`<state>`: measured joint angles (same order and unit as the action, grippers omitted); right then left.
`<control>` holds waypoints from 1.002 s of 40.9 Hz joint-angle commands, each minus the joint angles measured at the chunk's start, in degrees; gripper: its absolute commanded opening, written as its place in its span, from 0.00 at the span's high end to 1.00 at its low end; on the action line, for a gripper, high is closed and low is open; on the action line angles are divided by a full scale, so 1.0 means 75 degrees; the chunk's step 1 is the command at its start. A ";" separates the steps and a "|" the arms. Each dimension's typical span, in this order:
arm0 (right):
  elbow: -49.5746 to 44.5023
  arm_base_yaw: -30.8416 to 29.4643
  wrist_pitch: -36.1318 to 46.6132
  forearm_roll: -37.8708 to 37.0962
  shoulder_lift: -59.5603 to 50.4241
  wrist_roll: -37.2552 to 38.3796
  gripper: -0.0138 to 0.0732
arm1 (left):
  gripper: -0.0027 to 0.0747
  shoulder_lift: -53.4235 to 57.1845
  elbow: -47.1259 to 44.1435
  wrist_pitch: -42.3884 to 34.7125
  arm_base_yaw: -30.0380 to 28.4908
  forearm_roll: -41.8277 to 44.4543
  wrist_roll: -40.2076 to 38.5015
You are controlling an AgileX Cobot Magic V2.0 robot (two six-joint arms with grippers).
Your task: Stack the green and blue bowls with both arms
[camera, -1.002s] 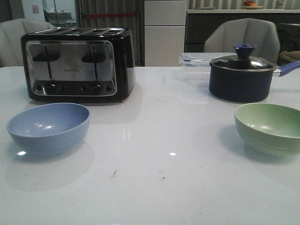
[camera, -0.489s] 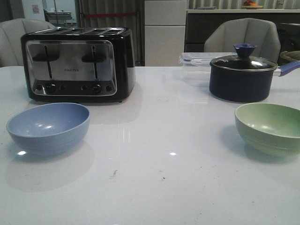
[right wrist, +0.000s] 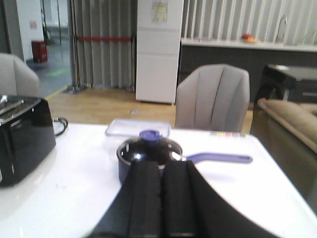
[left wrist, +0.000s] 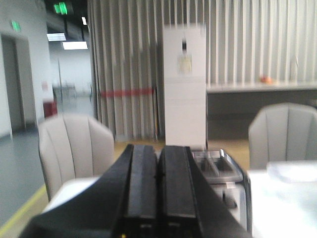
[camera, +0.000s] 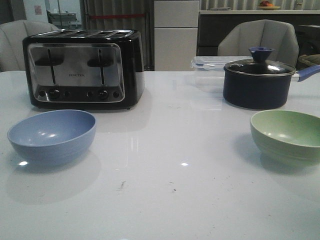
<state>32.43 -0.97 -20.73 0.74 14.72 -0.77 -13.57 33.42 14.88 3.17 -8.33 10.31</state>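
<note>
Front view low over table; both wrist views share toaster.

Your white counter carries the blue bowl, green bowl, toaster, navy pot and a clear container.

Blue bowl upright at left, green bowl upright at right, well apart

From the front camera I see neither arm in frame. On the left wrist camera, my left gripper fills the lower centre of the frame — its two black fingers pressed flat together, nothing between them. The right gripper looks the same in the lower centre of its own view — fingers closed side by side, holding nothing, pointing level and forward.
</note>
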 commanded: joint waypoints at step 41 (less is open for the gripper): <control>0.0658 -0.0091 -0.1939 -0.0057 0.4133 -0.0014 0.22 | 0.33 -0.3362 0.0359 0.1631 0.0037 -0.0010 -0.0023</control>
<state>34.43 -0.97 -38.76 0.74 42.25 -0.77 -38.42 34.31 31.15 3.17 -8.11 10.31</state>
